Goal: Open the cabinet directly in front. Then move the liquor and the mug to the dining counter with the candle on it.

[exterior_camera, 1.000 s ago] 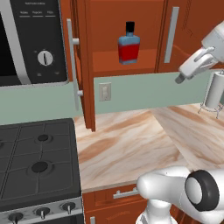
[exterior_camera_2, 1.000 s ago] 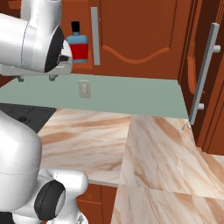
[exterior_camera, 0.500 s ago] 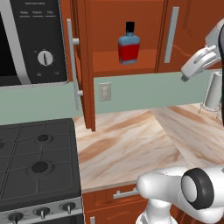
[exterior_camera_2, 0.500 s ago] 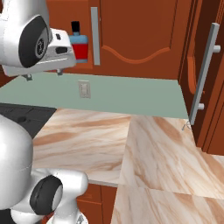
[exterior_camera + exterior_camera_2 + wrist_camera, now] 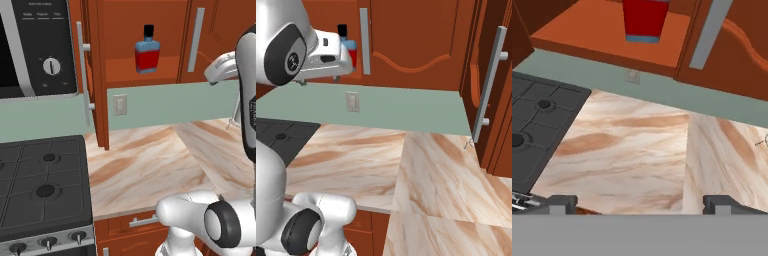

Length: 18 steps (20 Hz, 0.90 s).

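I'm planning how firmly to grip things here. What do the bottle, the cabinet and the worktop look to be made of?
The bottle: probably glass or hard plastic, smooth and glossy, blue over red with a black cap. The cabinet: reddish-brown wood, satin sheen, with a matte silver handle that looks metal. The worktop: polished marble or an imitation, beige with brown veins.

The setting is a rendered domestic kitchen. Indicators: reddish-brown wall cabinet [image 5: 145, 35] units with vertical silver bar handles, a black stove [image 5: 42, 187] with burners and front knobs, a microwave [image 5: 35, 47] mounted above it, a marble-patterned bench [image 5: 150, 165], a pale green backsplash [image 5: 406, 107] with a wall outlet [image 5: 119, 105], and a drawer [image 5: 135, 227] below.
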{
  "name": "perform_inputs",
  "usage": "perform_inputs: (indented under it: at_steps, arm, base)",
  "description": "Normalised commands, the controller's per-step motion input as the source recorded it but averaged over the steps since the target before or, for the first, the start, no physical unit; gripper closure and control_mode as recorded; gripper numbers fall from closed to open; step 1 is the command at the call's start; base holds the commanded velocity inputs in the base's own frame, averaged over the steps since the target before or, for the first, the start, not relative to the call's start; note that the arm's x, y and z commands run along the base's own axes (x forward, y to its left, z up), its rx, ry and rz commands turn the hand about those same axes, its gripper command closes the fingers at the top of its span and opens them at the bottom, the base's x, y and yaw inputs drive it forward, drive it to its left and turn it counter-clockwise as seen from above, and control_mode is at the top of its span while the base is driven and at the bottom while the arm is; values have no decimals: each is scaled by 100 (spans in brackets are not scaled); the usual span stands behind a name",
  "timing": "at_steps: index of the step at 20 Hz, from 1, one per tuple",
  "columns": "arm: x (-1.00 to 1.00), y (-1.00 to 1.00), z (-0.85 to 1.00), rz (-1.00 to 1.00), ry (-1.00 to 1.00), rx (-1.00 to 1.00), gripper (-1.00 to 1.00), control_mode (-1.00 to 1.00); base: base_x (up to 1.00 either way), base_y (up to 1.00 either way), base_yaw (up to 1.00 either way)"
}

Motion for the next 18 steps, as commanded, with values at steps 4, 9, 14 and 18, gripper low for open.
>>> perform_inputs:
  at_steps: [4, 9, 14, 18]
  arm:
    - [44, -2, -1, -12, -17, 0, -100, -100]
    - [54, -6, -7, -9, -11, 0, -100, -100]
    - [48, -31, -26, -4, -2, 4, -100, -100]
    - [46, -28, -6, -4, 0, 4, -100, -100]
  base:
    - [0, 0, 0]
    - [0, 0, 0]
    - [0, 0, 0]
    - [0, 0, 0]
